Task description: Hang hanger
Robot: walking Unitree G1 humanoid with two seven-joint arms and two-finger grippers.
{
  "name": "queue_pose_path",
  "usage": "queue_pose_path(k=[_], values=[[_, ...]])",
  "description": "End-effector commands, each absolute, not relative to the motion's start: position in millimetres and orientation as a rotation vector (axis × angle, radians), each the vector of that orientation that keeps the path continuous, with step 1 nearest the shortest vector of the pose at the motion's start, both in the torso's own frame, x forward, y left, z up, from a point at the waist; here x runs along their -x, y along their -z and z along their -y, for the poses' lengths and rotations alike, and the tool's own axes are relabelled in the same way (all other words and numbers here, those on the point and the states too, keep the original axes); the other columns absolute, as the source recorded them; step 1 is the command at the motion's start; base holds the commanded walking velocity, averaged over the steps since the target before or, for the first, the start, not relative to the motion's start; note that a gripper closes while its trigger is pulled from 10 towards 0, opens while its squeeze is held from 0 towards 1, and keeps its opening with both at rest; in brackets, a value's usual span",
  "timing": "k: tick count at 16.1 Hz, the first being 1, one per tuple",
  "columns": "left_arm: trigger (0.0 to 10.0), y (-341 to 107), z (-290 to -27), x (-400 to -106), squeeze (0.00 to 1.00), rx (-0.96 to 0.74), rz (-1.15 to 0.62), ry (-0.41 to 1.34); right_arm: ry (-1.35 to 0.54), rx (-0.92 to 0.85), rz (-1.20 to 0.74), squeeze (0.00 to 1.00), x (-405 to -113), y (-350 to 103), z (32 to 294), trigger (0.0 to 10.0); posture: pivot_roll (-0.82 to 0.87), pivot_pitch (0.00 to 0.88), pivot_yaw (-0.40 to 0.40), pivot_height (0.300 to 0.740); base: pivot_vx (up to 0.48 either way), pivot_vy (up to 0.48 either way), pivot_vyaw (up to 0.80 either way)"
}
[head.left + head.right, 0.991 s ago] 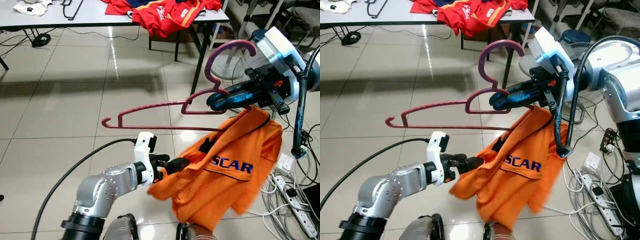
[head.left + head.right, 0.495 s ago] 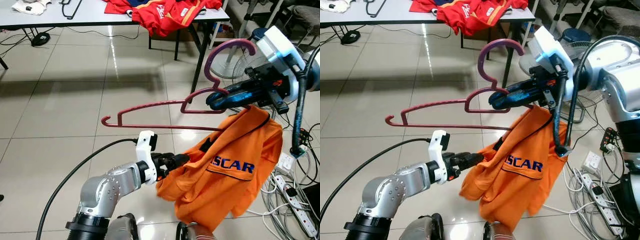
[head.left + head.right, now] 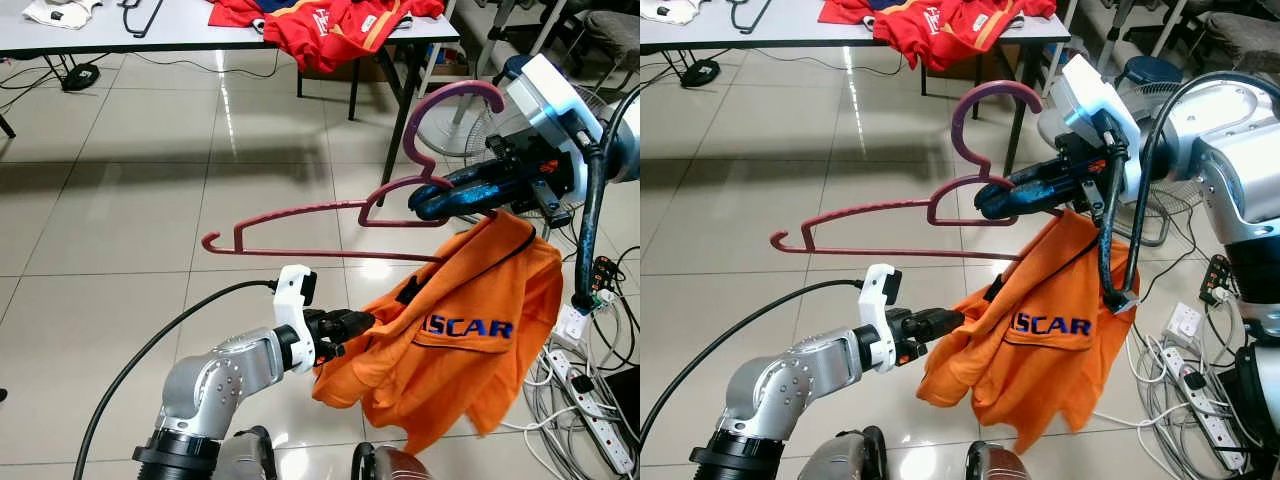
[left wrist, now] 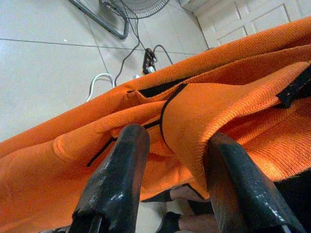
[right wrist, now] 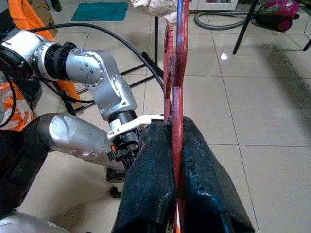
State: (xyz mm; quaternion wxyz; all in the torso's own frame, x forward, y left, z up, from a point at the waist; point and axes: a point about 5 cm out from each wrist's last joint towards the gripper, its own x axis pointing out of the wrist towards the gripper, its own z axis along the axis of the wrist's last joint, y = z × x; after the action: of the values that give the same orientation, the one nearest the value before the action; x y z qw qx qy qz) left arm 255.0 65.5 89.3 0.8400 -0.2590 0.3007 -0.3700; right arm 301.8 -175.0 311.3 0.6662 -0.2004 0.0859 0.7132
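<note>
My right gripper clamped the maroon hanger at two o'clock, left gripper open at the half-draped orange shirt; hanging remained undone.

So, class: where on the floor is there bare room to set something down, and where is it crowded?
Free: the grey tiled floor between the white table and the maroon plastic hanger. Crowded: the corner with white power strips and cables, beside the hanging orange shirt.
</note>
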Motion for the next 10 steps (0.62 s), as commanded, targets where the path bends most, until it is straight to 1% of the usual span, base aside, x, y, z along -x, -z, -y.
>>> queue_pose_path(k=[1,7,9,10], values=[[0.0,-91,-65,-257,0.0,0.538,-0.623,0.766,-1.602,0.491,-0.129,0.0,-300,-327,176,0.0,-0.1,0.169,-0.027,0.74,0.0,0.0,0.0],[0.0,-93,-71,-263,0.0,0.551,-0.605,0.731,-1.597,0.497,-0.119,0.0,-301,-330,176,0.0,-0.1,0.159,-0.026,0.74,0.0,0.0,0.0],[0.0,-92,-77,-265,0.0,0.539,-0.599,0.712,-1.594,0.502,-0.114,0.0,-301,-331,176,0.0,-0.1,0.155,-0.027,0.74,0.0,0.0,0.0],[0.0,-92,-88,-269,0.0,0.519,-0.589,0.679,-1.588,0.508,-0.111,0.0,-301,-331,177,0.0,-0.1,0.151,-0.029,0.74,0.0,0.0,0.0]])
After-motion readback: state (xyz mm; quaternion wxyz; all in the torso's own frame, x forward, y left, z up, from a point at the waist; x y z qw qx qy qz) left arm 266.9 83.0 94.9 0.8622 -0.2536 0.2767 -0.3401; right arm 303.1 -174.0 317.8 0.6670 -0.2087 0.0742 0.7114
